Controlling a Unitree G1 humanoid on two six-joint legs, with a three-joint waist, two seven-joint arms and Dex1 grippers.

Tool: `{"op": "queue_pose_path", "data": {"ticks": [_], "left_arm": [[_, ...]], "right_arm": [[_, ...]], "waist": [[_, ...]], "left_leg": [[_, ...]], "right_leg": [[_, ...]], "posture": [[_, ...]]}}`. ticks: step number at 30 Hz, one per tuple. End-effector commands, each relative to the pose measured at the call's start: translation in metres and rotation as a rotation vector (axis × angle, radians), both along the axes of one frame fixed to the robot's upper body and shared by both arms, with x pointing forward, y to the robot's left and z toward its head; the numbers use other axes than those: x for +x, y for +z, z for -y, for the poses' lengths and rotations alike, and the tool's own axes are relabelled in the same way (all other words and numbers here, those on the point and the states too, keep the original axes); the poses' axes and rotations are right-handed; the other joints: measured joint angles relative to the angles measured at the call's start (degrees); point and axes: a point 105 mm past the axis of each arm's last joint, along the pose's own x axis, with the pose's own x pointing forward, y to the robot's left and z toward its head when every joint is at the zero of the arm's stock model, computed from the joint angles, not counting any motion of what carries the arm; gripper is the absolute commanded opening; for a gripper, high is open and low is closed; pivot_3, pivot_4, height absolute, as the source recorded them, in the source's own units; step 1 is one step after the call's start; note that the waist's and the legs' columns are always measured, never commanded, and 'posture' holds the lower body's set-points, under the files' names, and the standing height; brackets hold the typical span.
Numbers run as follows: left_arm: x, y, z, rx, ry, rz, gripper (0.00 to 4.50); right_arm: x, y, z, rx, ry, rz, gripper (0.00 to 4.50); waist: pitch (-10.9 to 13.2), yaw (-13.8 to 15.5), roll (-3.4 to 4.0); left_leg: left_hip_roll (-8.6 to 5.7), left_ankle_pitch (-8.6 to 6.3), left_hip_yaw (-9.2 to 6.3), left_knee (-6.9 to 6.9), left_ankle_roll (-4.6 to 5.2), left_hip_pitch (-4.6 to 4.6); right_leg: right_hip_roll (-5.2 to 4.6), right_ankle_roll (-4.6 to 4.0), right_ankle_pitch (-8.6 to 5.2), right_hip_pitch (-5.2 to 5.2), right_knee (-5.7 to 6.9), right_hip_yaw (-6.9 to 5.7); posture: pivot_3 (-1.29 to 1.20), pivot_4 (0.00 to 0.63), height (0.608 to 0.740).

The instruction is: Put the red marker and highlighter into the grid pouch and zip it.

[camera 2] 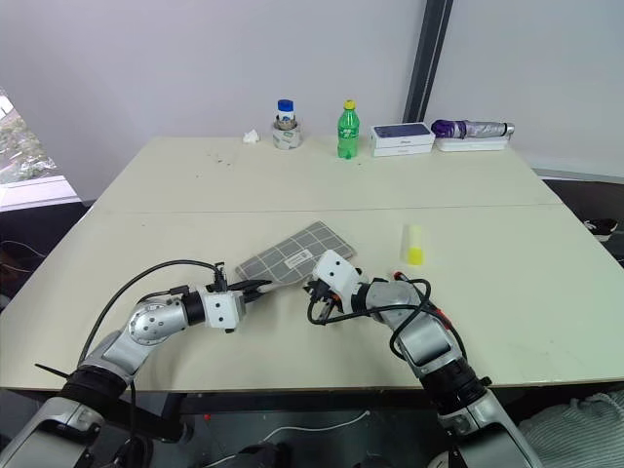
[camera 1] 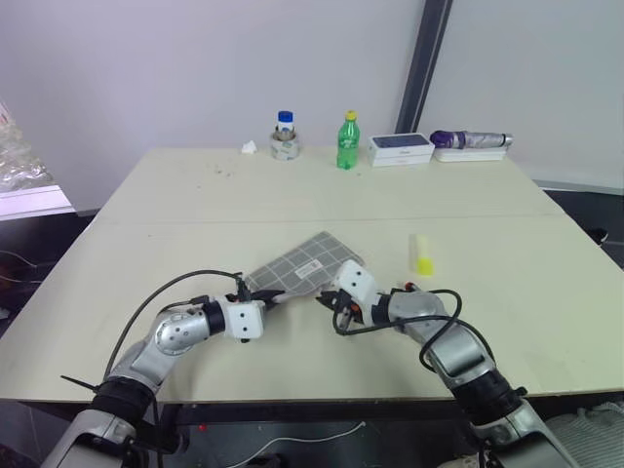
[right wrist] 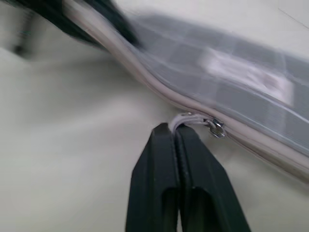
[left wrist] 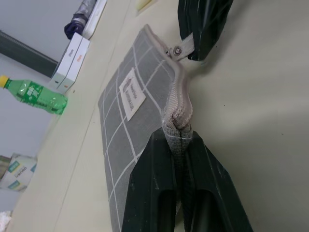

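While the flat grey fabric grid pouch (camera 1: 304, 265) with white lines and a small white label is lying near the middle of the pale table (camera 1: 146, 234), toward its near edge, both grippers are working its zipper side. The left gripper (left wrist: 179, 145) is pinching the pouch's near end, its fingers closed on the fabric beside the zip. The right gripper (right wrist: 175, 137) is clamped shut on the pale zipper pull tab (right wrist: 186, 118), further along the same edge.

The short yellow highlighter (camera 1: 422, 255) with its paler cap is lying on the table to the right of the pouch, well apart from it and not yet inside; the red marker is mostly hidden under the right arm, not in the pouch either.

Likely trouble: the thin tab could slip from the right fingers, or a pull could drag the whole pouch if the left grip gives. Zipping now would shut the highlighter and marker out.

Open table is stretching left, right and behind the pouch; the green bottle (camera 1: 347, 142), jar (camera 1: 285, 136) and boxes (camera 1: 401, 148) are standing along the far edge, well clear.
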Motion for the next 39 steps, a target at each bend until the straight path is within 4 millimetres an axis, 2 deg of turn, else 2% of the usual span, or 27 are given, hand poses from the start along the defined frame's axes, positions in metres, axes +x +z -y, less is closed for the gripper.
{"op": "queue_pose_path", "data": {"ticks": [1, 7, 11, 13, 16, 17, 19, 25, 28, 31, 33, 37, 39], "left_arm": [[-0.002, -0.015, 0.008, 0.033, -0.021, -0.043, 0.00], [0.000, -0.014, 0.009, 0.041, -0.018, -0.035, 0.00], [0.003, -0.014, 0.011, 0.042, -0.007, -0.028, 0.00], [0.002, -0.014, 0.012, 0.031, -0.009, -0.031, 0.00], [0.002, -0.013, 0.011, 0.031, -0.002, -0.025, 0.00], [0.002, -0.013, 0.010, 0.035, 0.002, -0.021, 0.00], [0.002, -0.012, 0.009, 0.038, 0.007, -0.008, 0.00], [0.008, 0.004, 0.003, 0.077, 0.021, 0.126, 0.00], [0.013, 0.019, 0.002, 0.040, 0.043, 0.200, 0.00], [0.016, 0.023, 0.002, -0.013, 0.061, 0.201, 0.00], [0.015, 0.021, 0.003, -0.020, 0.059, 0.197, 0.00], [0.012, 0.013, 0.005, 0.030, 0.030, 0.196, 0.00], [0.013, 0.013, 0.005, 0.027, 0.031, 0.196, 0.00]], "right_arm": [[-0.013, 0.021, -0.018, 0.001, 0.139, 0.119, 0.03], [-0.026, 0.019, -0.028, -0.015, 0.274, 0.127, 0.03], [-0.017, 0.011, -0.018, -0.069, 0.271, 0.165, 0.03], [-0.006, 0.021, -0.014, -0.029, 0.203, 0.186, 0.03], [-0.002, 0.026, -0.005, 0.015, 0.177, 0.153, 0.03], [-0.003, 0.024, -0.001, 0.003, 0.174, 0.157, 0.59], [-0.003, 0.020, 0.012, -0.026, 0.156, 0.158, 1.32], [-0.002, 0.026, 0.063, -0.033, 0.040, 0.148, 4.46], [0.009, 0.041, 0.104, 0.018, -0.135, 0.154, 4.46], [0.033, 0.054, 0.141, 0.086, -0.411, 0.156, 4.46], [0.047, 0.054, 0.164, 0.085, -0.603, 0.155, 4.46], [0.066, 0.042, 0.190, 0.116, -0.847, 0.055, 4.46], [0.072, 0.039, 0.195, 0.137, -0.913, 0.025, 4.46]], "waist": [[0.00, 0.15, -0.01], [0.00, 0.16, -0.01], [0.00, 0.39, -0.01], [0.00, 0.53, -0.01], [0.00, 0.77, -0.01], [0.00, 0.86, -0.01], [0.00, 1.06, -0.03], [0.02, 1.10, -0.05], [0.04, 1.10, -0.07], [0.07, 1.04, -0.11], [0.06, 1.05, -0.11], [0.06, 1.05, -0.11], [0.07, 1.03, -0.11]], "left_leg": [[-0.01, 0.00, -0.03, 0.02, 0.00, 0.00], [-0.02, 0.00, -0.05, 0.03, 0.00, 0.00], [-0.03, 0.00, -0.05, 0.05, 0.00, 0.01], [-0.03, 0.00, -0.05, 0.06, 0.00, 0.01], [-0.02, 0.01, -0.05, 0.06, -0.01, 0.02], [-0.03, 0.01, -0.05, 0.07, -0.01, 0.02], [-0.03, 0.01, -0.05, 0.09, -0.01, 0.02], [-0.02, 0.01, -0.04, 0.08, -0.01, 0.01], [-0.01, 0.01, -0.04, 0.05, -0.02, 0.01], [0.00, 0.01, -0.03, 0.05, -0.02, -0.02], [0.01, 0.02, -0.02, 0.03, -0.03, -0.02], [0.00, 0.02, 0.01, 0.01, -0.04, -0.03], [0.00, 0.02, 0.02, 0.00, -0.04, -0.04]], "right_leg": [[0.00, 0.00, 0.00, 0.03, 0.00, -0.03], [0.00, 0.00, 0.00, 0.03, 0.00, -0.05], [0.00, 0.00, 0.00, 0.05, 0.00, -0.06], [0.00, 0.00, 0.00, 0.06, 0.00, -0.06], [0.00, 0.00, 0.00, 0.05, 0.02, -0.05], [0.00, 0.00, 0.00, 0.06, 0.02, -0.05], [0.00, 0.00, 0.00, 0.07, 0.01, -0.05], [0.00, 0.00, 0.00, 0.05, 0.02, -0.05], [0.02, -0.01, 0.01, 0.03, 0.02, -0.04], [0.01, 0.00, 0.01, 0.02, 0.00, -0.04], [0.02, -0.01, 0.01, -0.01, 0.01, -0.04], [0.01, -0.01, 0.01, -0.03, 0.01, -0.02], [0.01, -0.01, 0.01, -0.04, 0.00, -0.01]], "posture": [[0.00, 0.150, 0.740], [0.00, 0.150, 0.740], [0.00, 0.150, 0.740], [0.00, 0.150, 0.740], [0.00, 0.150, 0.740], [0.00, 0.150, 0.740], [0.00, 0.150, 0.740], [0.00, 0.150, 0.740], [0.00, 0.150, 0.740], [0.00, 0.150, 0.740], [0.00, 0.150, 0.740], [0.00, 0.150, 0.740], [0.00, 0.150, 0.740]]}}
